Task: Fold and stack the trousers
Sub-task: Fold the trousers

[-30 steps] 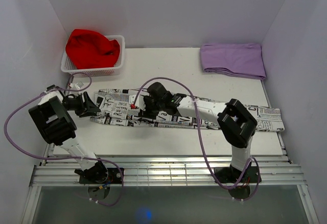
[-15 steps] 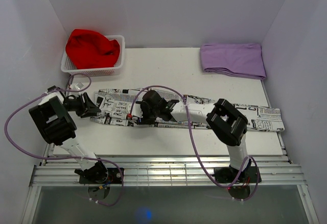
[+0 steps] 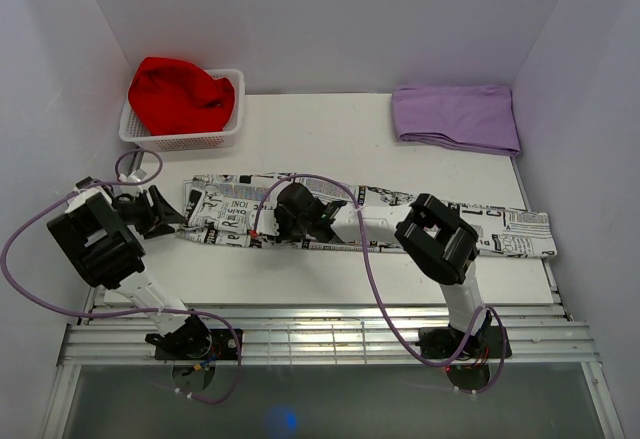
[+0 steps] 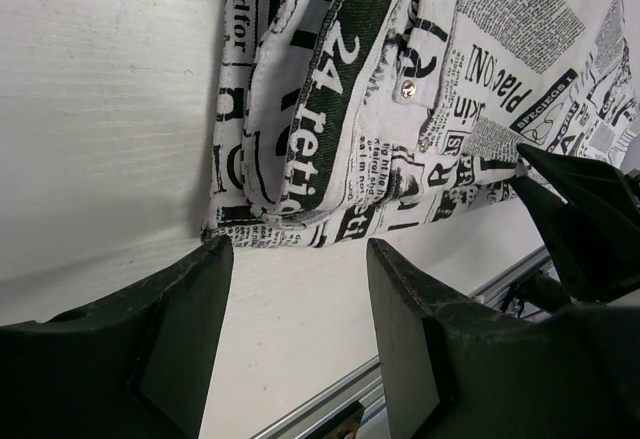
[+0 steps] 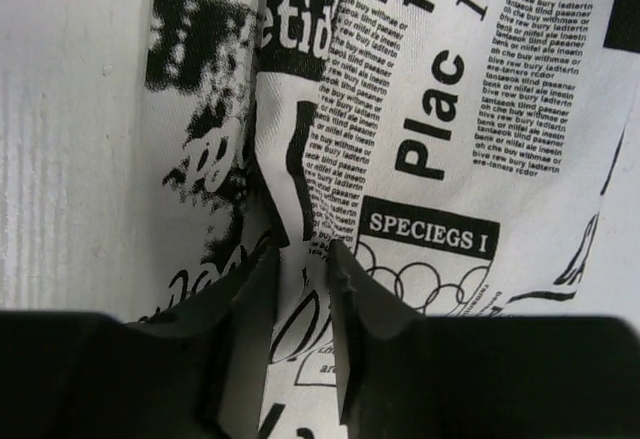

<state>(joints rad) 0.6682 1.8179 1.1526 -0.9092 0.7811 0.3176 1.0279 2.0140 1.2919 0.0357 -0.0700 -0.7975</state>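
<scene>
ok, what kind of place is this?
Probably a lab cell for cloth folding: plain walls around a white table, newspaper-print white cloth trousers, red cloth in a white plastic basket.

Trousers (image 3: 230,217) across table (image 3: 320,139), before basket (image 3: 180,140)

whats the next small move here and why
Probably ease the left gripper forward onto the waist edge of the trousers and close. Its jaws stand open just short of the cloth, while the right gripper seems pinched on the cloth about a quarter of the way along from its left end.
</scene>
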